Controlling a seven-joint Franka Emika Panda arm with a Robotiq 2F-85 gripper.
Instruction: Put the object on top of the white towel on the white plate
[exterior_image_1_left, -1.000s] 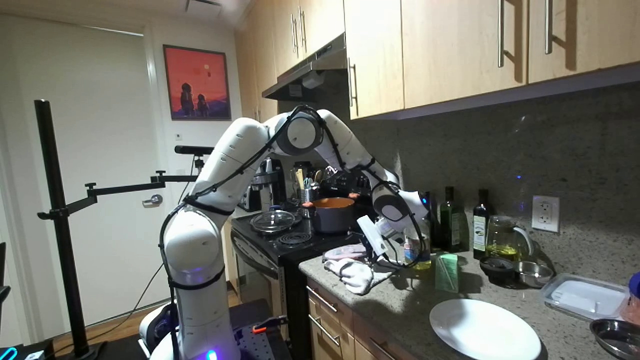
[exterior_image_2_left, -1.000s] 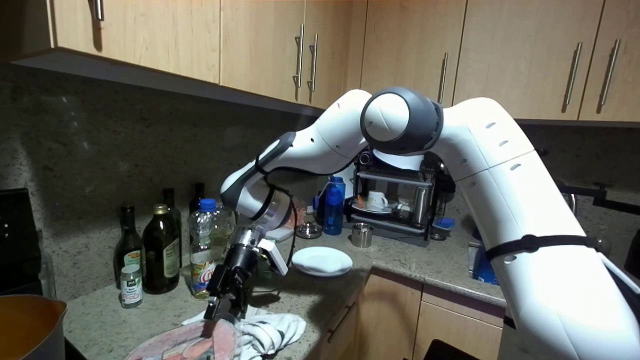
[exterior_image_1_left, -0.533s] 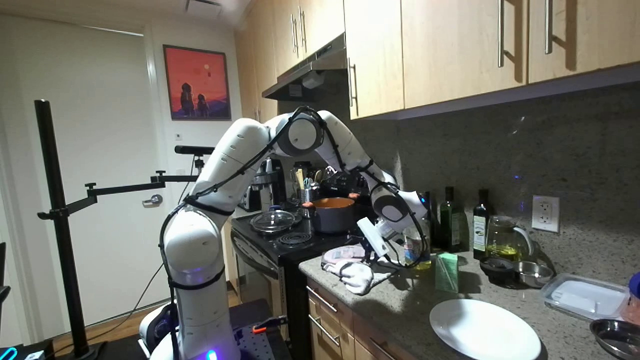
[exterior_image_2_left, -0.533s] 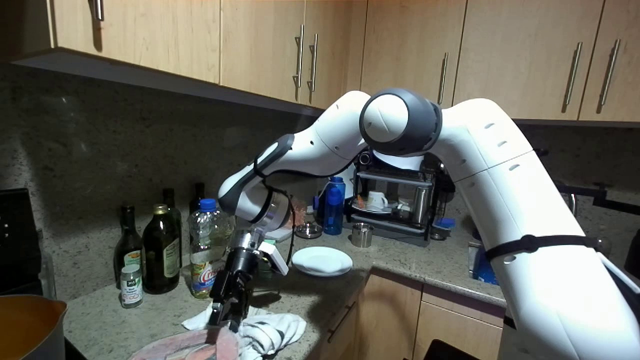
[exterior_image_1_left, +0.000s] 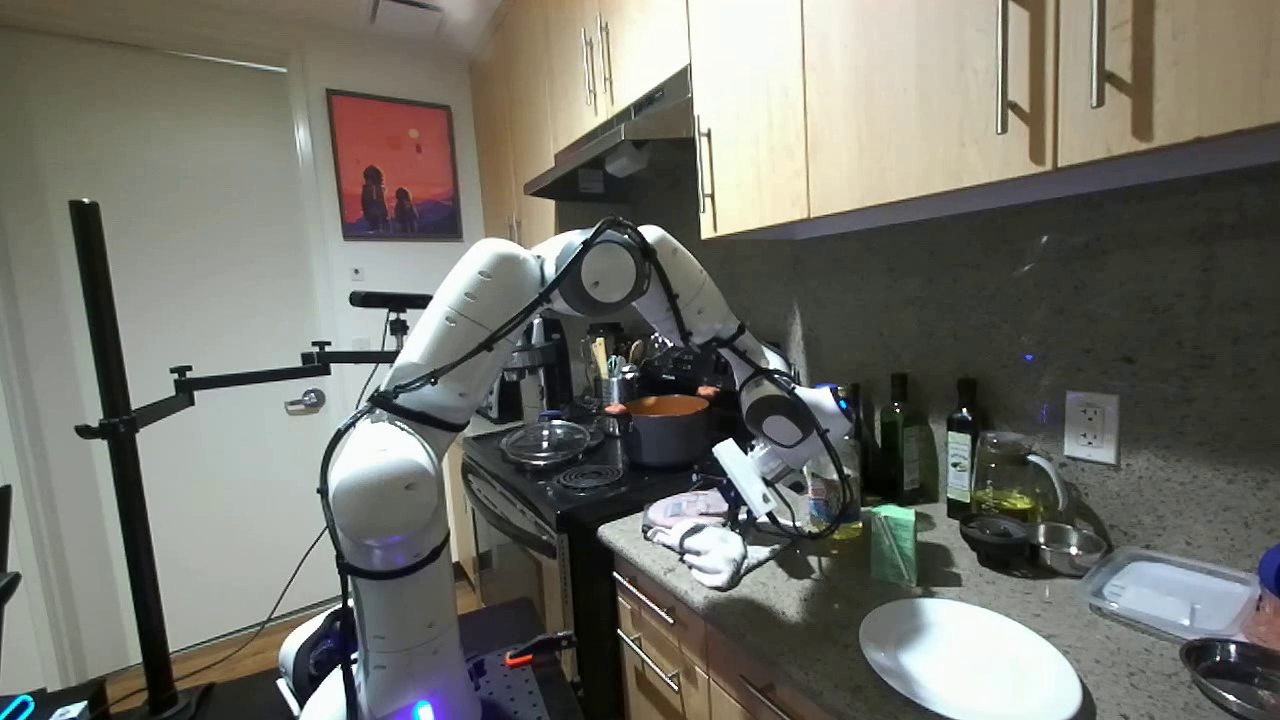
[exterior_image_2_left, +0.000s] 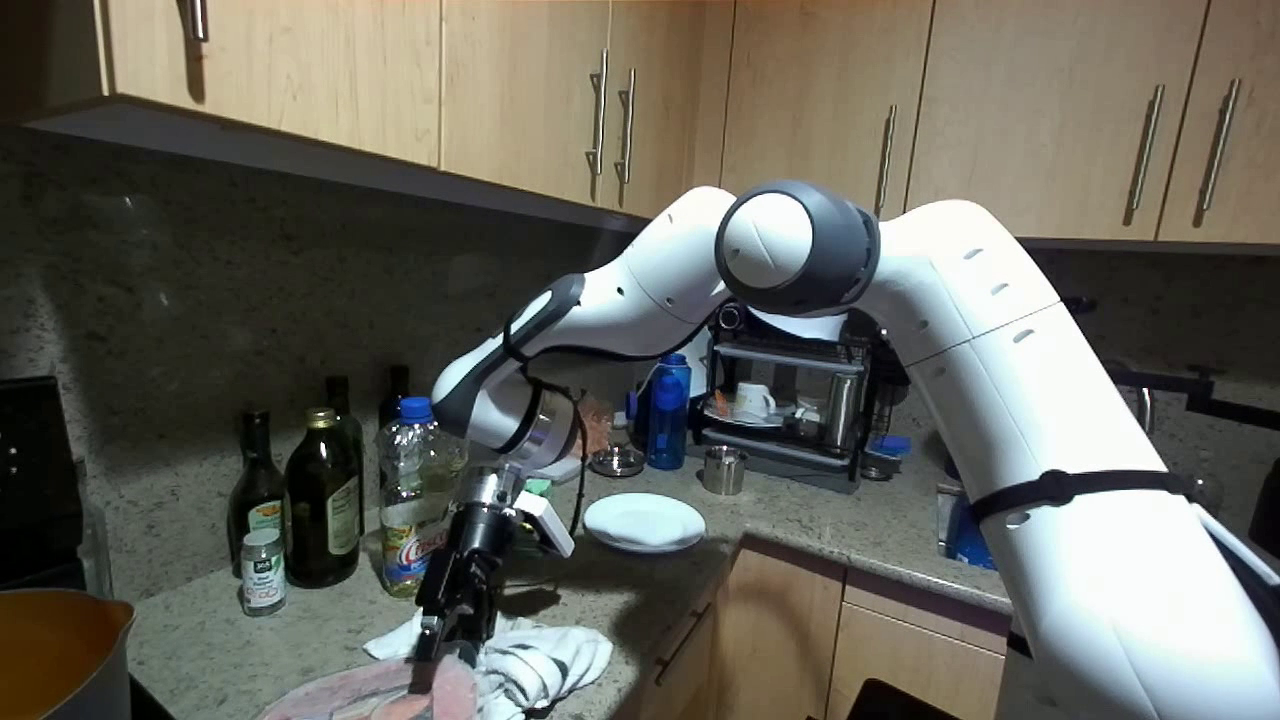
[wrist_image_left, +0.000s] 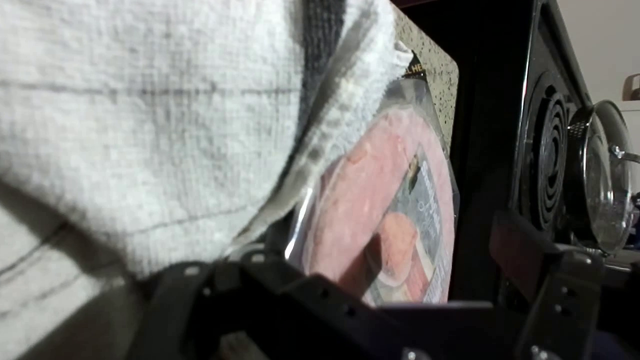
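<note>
Claw (wrist_image_left: 439, 256), fingers parted, is poised at the sliced-meat pack (wrist_image_left: 370, 185) near the edge of the worktop (exterior_image_2_left: 190, 650) by the stove (exterior_image_1_left: 588, 478); the pack meets the white towel (wrist_image_left: 190, 125), on it or alongside I cannot tell. Only positioning looks done; grasp, carry and release onto the white plate (exterior_image_2_left: 645, 522), near the inner corner, remain. Gold "L HE" shows on the pack; toward the rear edge an oil bottle (exterior_image_2_left: 408, 510) seems to read "Crisco", a jar (exterior_image_2_left: 263, 575) "365".

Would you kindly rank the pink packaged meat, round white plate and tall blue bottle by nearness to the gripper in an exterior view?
1. Packaged meat: at the gripper.
2. White plate: right of the gripper.
3. Blue bottle: behind the plate.
</note>
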